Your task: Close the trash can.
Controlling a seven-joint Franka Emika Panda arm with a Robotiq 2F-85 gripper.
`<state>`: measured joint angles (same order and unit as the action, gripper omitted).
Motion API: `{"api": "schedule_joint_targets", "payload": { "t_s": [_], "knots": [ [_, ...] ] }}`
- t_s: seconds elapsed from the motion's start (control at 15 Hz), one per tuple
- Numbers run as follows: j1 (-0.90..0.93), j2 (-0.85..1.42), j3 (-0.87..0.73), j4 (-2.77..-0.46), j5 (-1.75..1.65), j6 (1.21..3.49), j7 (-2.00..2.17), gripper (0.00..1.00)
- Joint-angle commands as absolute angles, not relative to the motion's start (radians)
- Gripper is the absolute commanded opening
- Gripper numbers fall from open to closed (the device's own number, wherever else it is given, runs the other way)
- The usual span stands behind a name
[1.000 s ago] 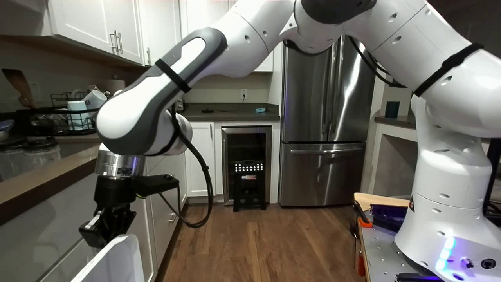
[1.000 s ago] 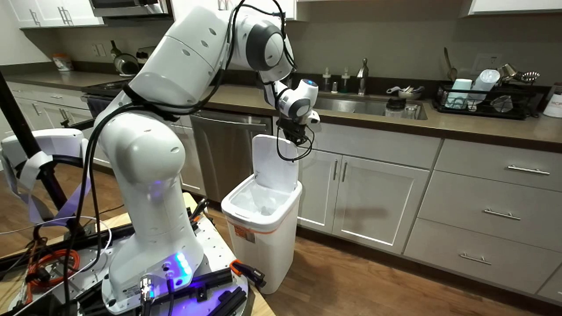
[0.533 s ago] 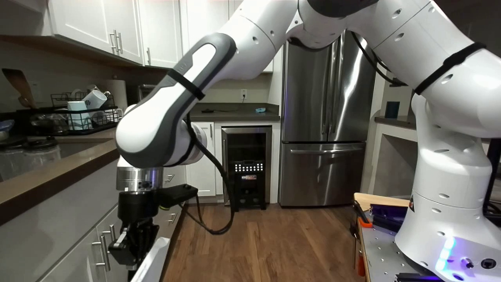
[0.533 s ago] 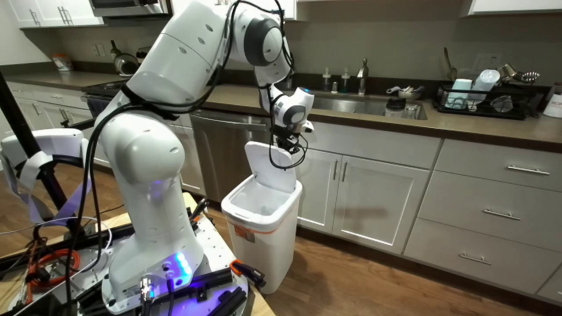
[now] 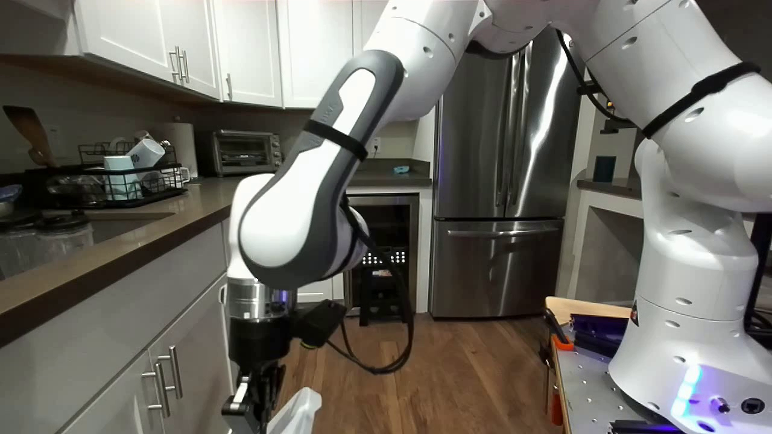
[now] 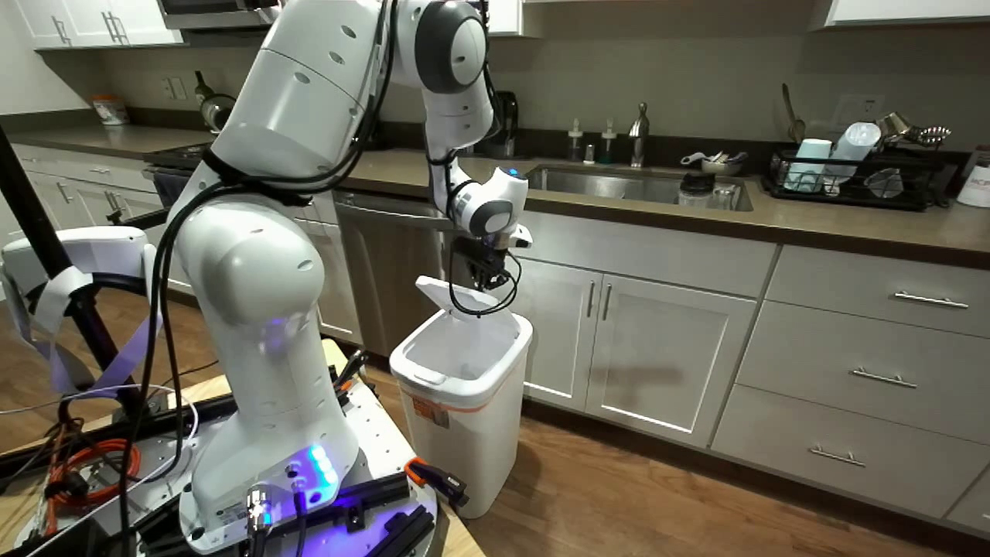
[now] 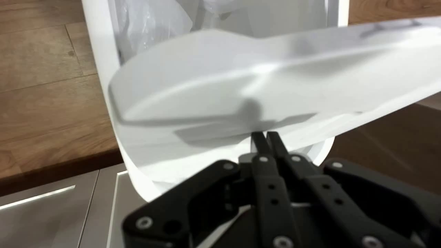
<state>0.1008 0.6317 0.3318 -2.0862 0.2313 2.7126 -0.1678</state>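
The white trash can (image 6: 472,449) stands on the floor in front of the sink cabinets, with its mouth partly uncovered. Its pale lid (image 6: 435,291) is hinged at the cabinet side and leans forward over the opening. The lid's edge shows in an exterior view (image 5: 300,415), and its outer face fills the middle of the wrist view (image 7: 213,100). My gripper (image 7: 264,134) is shut and empty, fingers together, at the lid's outer side. The tips appear against or very near the lid. In one exterior view the gripper (image 6: 489,280) (image 5: 256,410) points down behind the lid.
White cabinets with bar handles (image 6: 673,356) and a counter edge (image 6: 657,224) stand behind the can. The robot's mounting table (image 6: 379,433) is close to the can's near side, with an orange-and-black clamp (image 6: 437,478) at its edge. A stainless dishwasher (image 6: 387,271) stands behind.
The gripper has moved down and away from the cabinets, toward the robot's base. The lid has tilted from nearly upright to leaning well forward over the can's opening.
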Motion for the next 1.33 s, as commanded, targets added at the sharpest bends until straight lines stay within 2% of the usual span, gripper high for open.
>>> {"api": "schedule_joint_targets", "payload": {
  "t_s": [0.0,0.2,0.47,0.93,1.27],
  "knots": [
    [0.05,0.655,0.416,-2.245,0.269,2.96,-0.234,0.06],
    [0.046,0.741,0.444,-2.319,0.199,3.146,-0.192,0.05],
    [0.083,0.862,0.401,-2.334,0.083,3.197,-0.156,0.06],
    [0.086,0.962,0.37,-2.27,-0.035,3.16,-0.165,0.06],
    [0.077,0.902,0.383,-2.21,-0.037,2.911,-0.166,0.06]
  ]
}}
